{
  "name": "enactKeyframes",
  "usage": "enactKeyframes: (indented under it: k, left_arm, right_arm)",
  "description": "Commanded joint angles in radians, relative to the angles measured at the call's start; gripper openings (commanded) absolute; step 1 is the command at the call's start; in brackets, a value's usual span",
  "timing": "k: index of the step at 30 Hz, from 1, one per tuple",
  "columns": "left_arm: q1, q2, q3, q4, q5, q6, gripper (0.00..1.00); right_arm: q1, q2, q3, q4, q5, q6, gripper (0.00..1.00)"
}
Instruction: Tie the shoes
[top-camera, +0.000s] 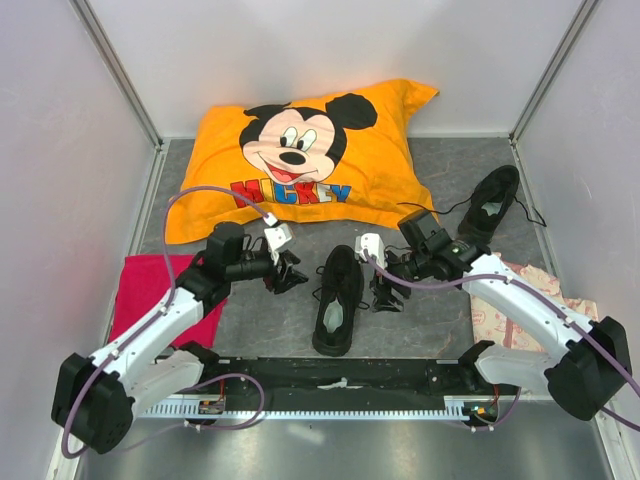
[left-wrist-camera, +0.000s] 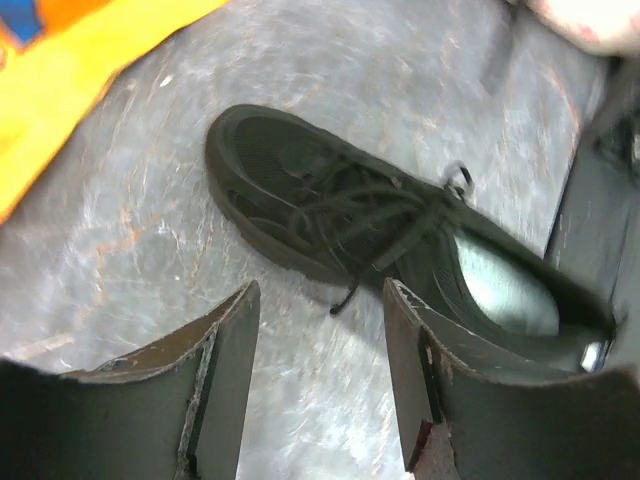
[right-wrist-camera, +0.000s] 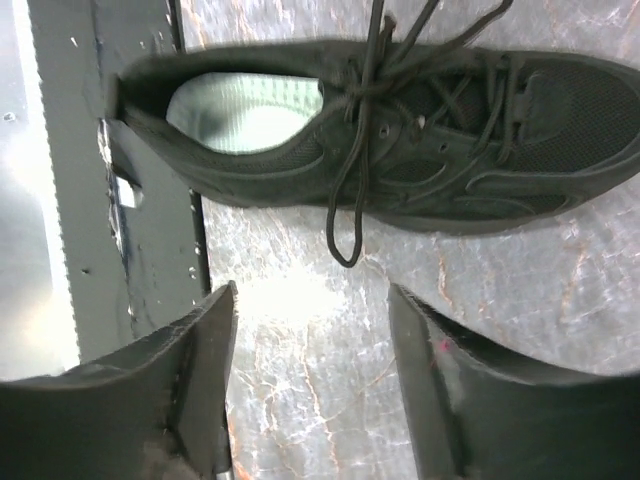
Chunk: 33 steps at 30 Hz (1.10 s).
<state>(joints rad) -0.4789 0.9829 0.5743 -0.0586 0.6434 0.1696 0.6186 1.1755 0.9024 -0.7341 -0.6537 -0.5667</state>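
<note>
The near shoe (top-camera: 337, 300) lies on the worktop (top-camera: 460, 160) between the left fingers (left-wrist-camera: 225, 380) and right fingers (right-wrist-camera: 200, 370), both pairs spread and empty, and its thin laces (right-wrist-camera: 360, 150) look limp and slippery, best pinched at the loop trailing off its side.

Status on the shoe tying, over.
Left gripper open, empty. Right gripper open, empty. Near shoe between them, lace loop hanging free; far shoe lies apart. Nothing blocks the laces.

Bright, even overhead light cast soft shadows. Glare streaked the surface (right-wrist-camera: 300, 300) in both wrist views; the left one was motion-blurred, the shoe (left-wrist-camera: 300, 200) smeared dark.
</note>
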Motion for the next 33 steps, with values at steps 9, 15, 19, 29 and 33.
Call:
enactKeyframes:
  k: [9,15,19,29,33]
  left_arm:
    - [-0.007,0.081,0.174,-0.284,0.265,0.714,0.35]
    - [-0.038,0.141,0.210,-0.284,0.262,0.810,0.32]
    - [-0.073,0.168,0.211,-0.276,0.248,0.829,0.32]
    - [-0.076,0.191,0.210,-0.228,0.214,0.745,0.31]
    - [-0.076,0.191,0.205,-0.227,0.202,0.739,0.31]
  right_arm:
    - [-0.034,0.111,0.070,0.051,0.014,0.332,0.59]
    - [-0.062,0.116,-0.019,0.268,-0.003,0.467,0.39]
    - [-0.060,0.119,-0.066,0.415,-0.055,0.459,0.35]
    - [-0.059,0.118,-0.211,0.601,-0.101,0.353,0.36]
    - [-0.056,0.115,-0.218,0.613,-0.124,0.349,0.38]
